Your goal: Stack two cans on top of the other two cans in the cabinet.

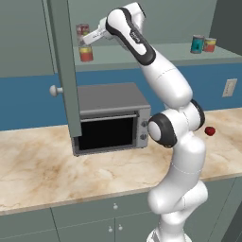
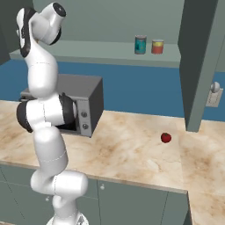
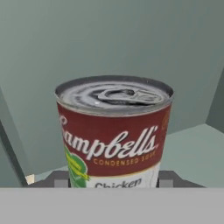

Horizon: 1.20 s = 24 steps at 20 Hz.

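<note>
Pincer clenched on the soup can, upright above a squat red can.

The pincer (image 1: 86, 38) grips the Campbell's soup can (image 3: 114, 131), axis vertical, over one red-orange can (image 1: 86, 53) at the shelf's (image 2: 105, 55) left end. Four cans counted: a teal can (image 2: 140, 44) and second red-orange can (image 2: 157, 46) stand at 3 o'clock. The cabinet door (image 1: 64, 71) hides part of the left pair; fingertips are cut off in the hand view. A toaster oven (image 1: 111, 118) sits on the countertop (image 1: 47, 165).

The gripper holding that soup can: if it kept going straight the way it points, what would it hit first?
Probably the cabinet's back wall. The gripper is shut on the red-and-white soup can, and beyond the can the hand view shows just that plain wall, though its distance is unclear.
</note>
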Available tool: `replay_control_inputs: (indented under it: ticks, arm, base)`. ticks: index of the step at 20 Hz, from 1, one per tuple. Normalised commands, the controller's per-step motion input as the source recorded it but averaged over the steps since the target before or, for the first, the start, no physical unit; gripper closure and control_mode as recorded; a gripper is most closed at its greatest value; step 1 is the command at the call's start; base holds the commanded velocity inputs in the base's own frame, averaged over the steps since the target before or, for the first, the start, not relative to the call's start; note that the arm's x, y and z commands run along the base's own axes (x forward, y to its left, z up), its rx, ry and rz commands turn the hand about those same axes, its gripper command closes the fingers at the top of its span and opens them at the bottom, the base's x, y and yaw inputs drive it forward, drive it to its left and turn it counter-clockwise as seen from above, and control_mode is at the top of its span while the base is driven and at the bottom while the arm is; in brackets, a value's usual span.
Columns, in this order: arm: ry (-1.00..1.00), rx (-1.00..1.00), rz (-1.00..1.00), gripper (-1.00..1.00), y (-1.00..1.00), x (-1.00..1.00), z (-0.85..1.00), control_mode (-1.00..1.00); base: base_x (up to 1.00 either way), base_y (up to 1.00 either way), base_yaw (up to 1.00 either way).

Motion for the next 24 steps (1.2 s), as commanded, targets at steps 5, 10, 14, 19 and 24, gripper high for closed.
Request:
replay_control_inputs:
  ticks: [5, 10, 14, 19, 24]
  arm:
    - [0.02, 0.00, 0.00, 1.00, 0.01, 0.03, -0.06, -1.00]
    - [0.00, 0.00, 0.00, 1.00, 0.00, -0.02, -0.17, -1.00]
    - [-0.02, -0.01, 0.00, 1.00, 0.00, -0.07, -0.23, -1.00]
    - [-0.05, 0.00, 0.00, 1.00, 0.00, 0.00, -0.16, -1.00]
    - [-0.13, 0.00, 0.00, 1.00, 0.00, 0.00, -0.04, -1.00]
  base:
    - [0.00, 0.00, 0.00]
    - [0.00, 0.00, 0.00]
    - [0.00, 0.00, 0.00]
    - [0.00, 0.00, 0.00]
    - [0.00, 0.00, 0.00]
